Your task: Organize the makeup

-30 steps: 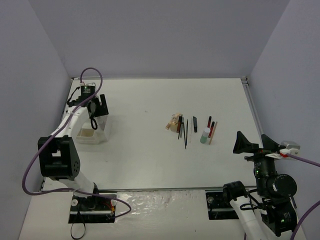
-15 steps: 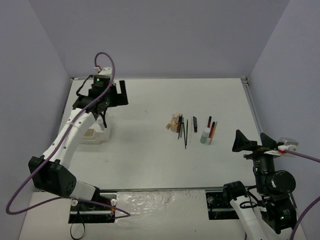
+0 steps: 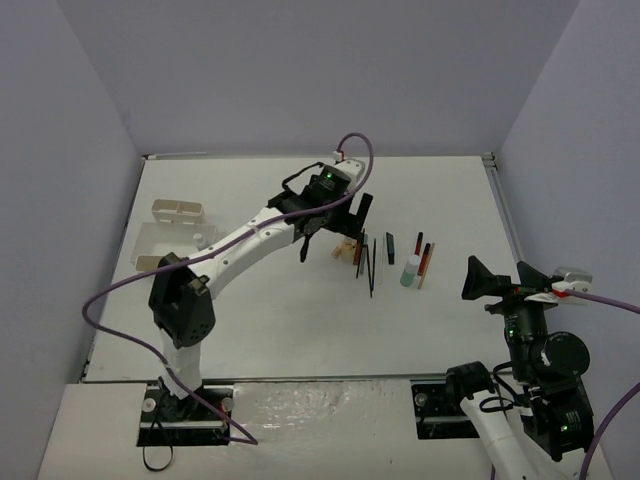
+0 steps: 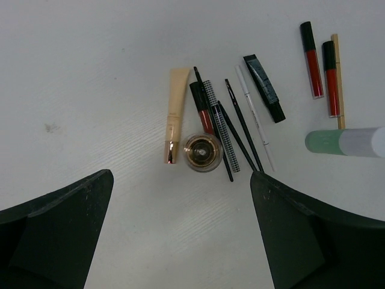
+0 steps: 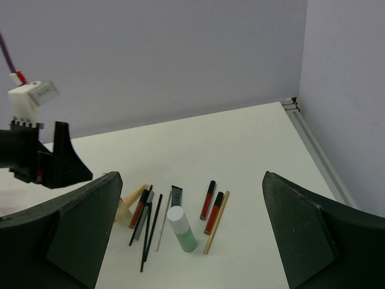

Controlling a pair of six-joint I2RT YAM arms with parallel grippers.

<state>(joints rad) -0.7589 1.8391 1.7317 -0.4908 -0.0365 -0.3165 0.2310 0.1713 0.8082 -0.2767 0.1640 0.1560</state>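
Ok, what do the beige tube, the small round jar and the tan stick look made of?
Beige tube: probably soft plastic, matte, with a shiny rose-gold cap that looks metallised. Round jar: glossy clear glass or hard plastic, going by its bright rim reflections; I cannot tell which. Tan stick: looks like bare wood, pale and matte.

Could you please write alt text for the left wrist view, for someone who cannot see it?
The open left gripper hovers above a white table holding a peach tube, a round jar, thin black pencils, a black tube, three red lip glosses, a wooden stick and a green-and-white bottle.
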